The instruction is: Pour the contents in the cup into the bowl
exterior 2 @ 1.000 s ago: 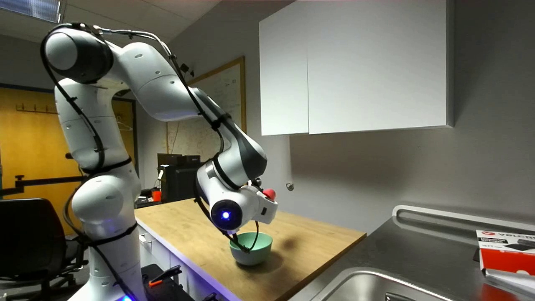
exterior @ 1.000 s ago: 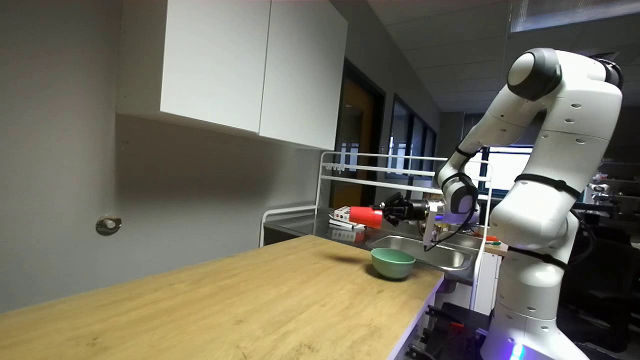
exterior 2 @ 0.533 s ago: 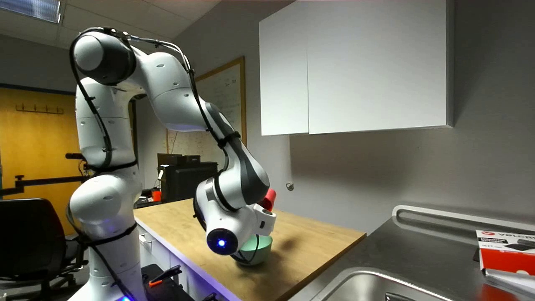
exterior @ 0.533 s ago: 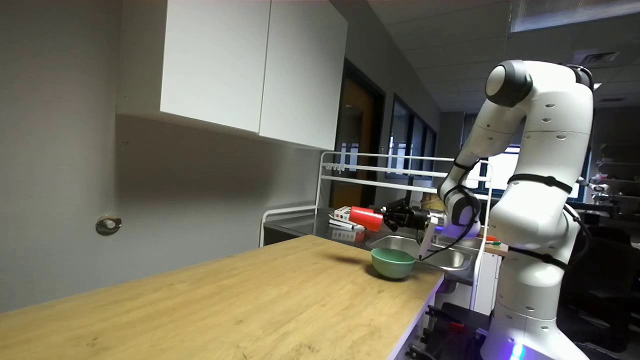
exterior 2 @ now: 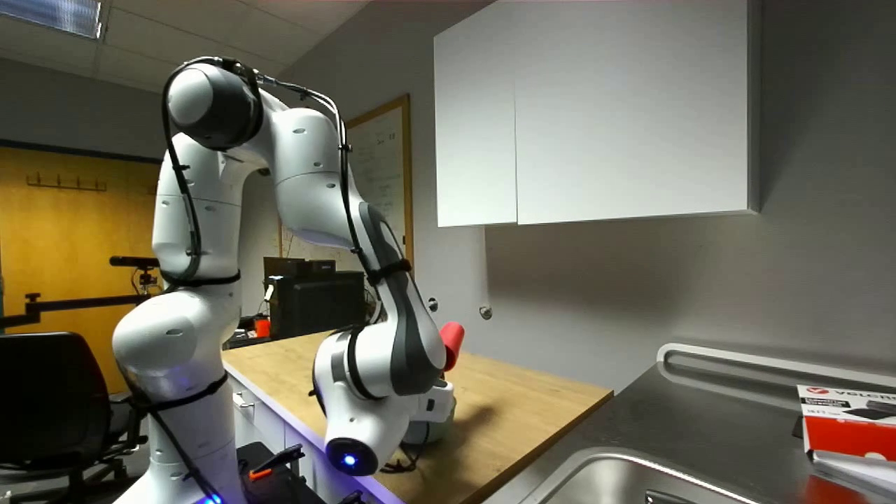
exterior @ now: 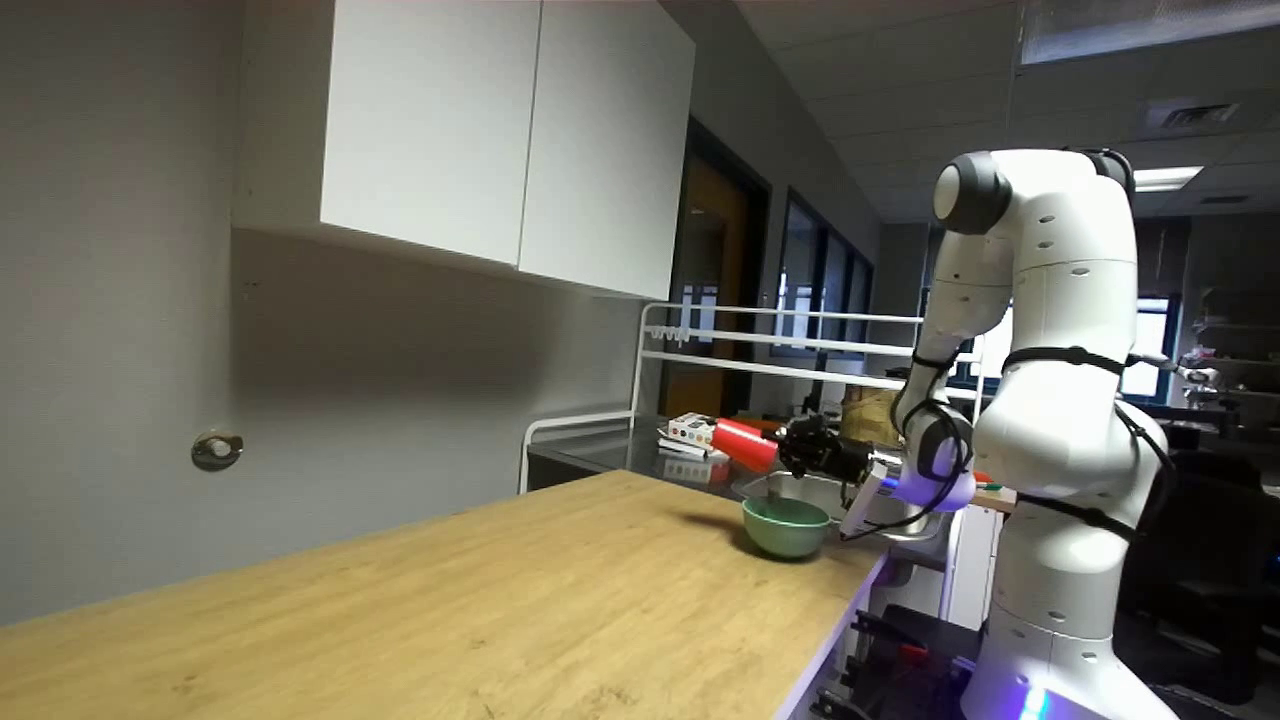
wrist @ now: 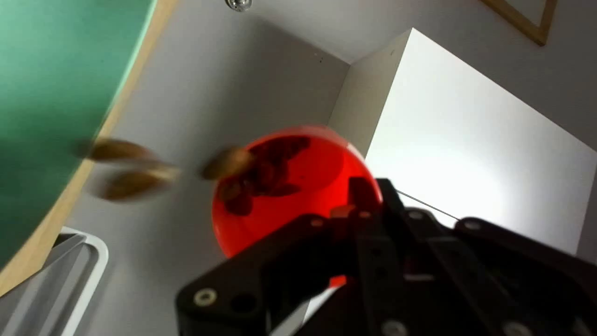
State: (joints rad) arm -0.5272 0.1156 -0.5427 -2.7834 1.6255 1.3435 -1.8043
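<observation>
My gripper (wrist: pixel 374 183) is shut on the wall of the red cup (wrist: pixel 301 200), one finger inside the rim and one outside. The cup (exterior: pixel 742 445) is tilted, its base up and its mouth lower, above the teal-green bowl (exterior: pixel 785 535). Several brown pieces (wrist: pixel 133 184) fall, blurred, from the mouth towards the bowl, which fills the left of the wrist view (wrist: pixel 60 84). More dark pieces (wrist: pixel 268 175) are inside the cup. In an exterior view the cup (exterior 2: pixel 453 344) shows beside the wrist, which hides the gripper and most of the bowl (exterior 2: pixel 439 428).
The bowl stands on the wooden counter (exterior: pixel 450 590) near its end. Beyond it are a steel sink (exterior 2: pixel 616 483), a white rack (exterior: pixel 640 400) and a red-and-white box (exterior 2: pixel 850 423). A white wall cabinet (exterior 2: pixel 595 112) hangs above.
The arm's upper part has come lower and the wrist has turned. The cup has gone from nearly level to tilted mouth-down and moved slightly towards the bowl. Pieces now fall from it.
</observation>
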